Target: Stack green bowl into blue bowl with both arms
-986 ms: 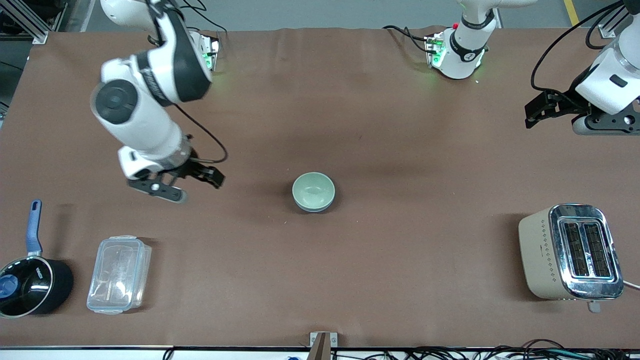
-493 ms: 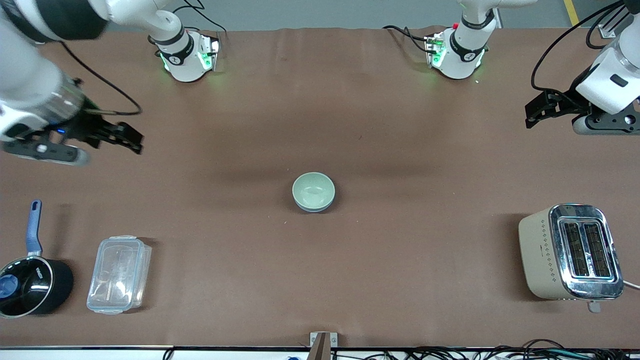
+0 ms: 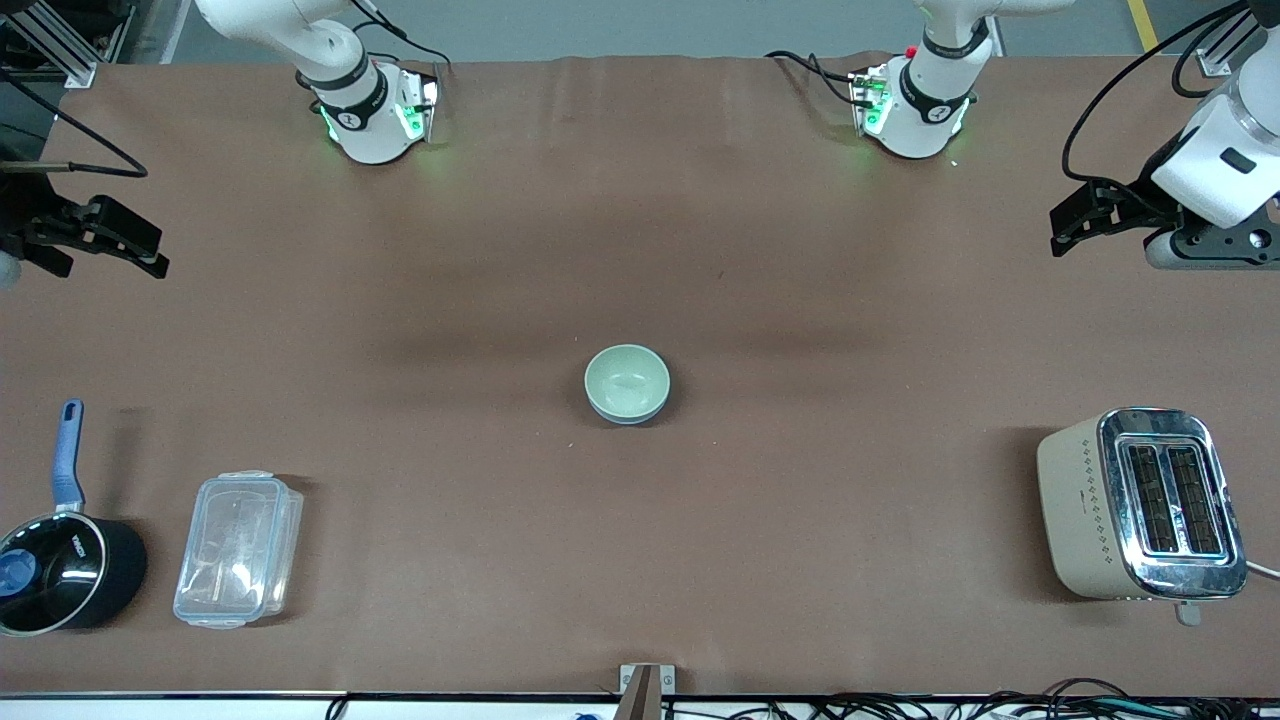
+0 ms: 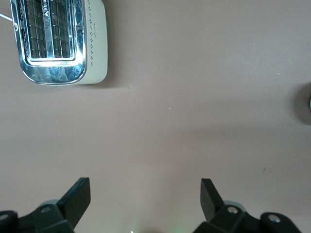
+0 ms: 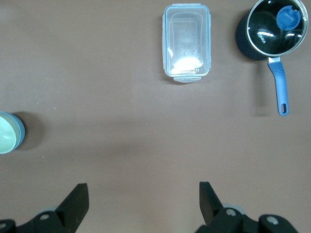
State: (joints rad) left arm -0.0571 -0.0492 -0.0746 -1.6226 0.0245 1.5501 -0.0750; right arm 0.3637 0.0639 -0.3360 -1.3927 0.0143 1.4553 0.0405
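Right gripper [image 3: 95,235] raised over the brown table [image 3: 760,560] at the right arm's end, at the very edge of the front view, fingers [image 5: 77,198] spread wide with nothing between them. Right arm largely cut off there: only the base [image 3: 365,115] and the black hand in view, with a loop of cable. Left gripper [image 3: 1085,212] up over the left arm's end of the table, wrist pointing straight down, fingers [image 4: 79,194] likewise wide apart and empty. Left arm [image 3: 1215,165] cut by the frame between its base and its wrist. Green bowl [image 3: 626,379] at the table's middle, upright, seated inside the blue bowl [image 3: 652,411], well apart from both grippers. Of the blue bowl, only a thin crescent of outer wall visible below the green rim in the front view. In the right wrist view, the nested pair cut off at the picture's edge; in the left wrist view, only a dark sliver at the edge, too little to identify. Toaster [image 3: 1140,505] at the left arm's end, nearer the front camera than the bowls. Black saucepan [image 3: 65,570] with blue handle and clear plastic container [image 3: 238,548] side by side at the right arm's end, also nearer the front camera.
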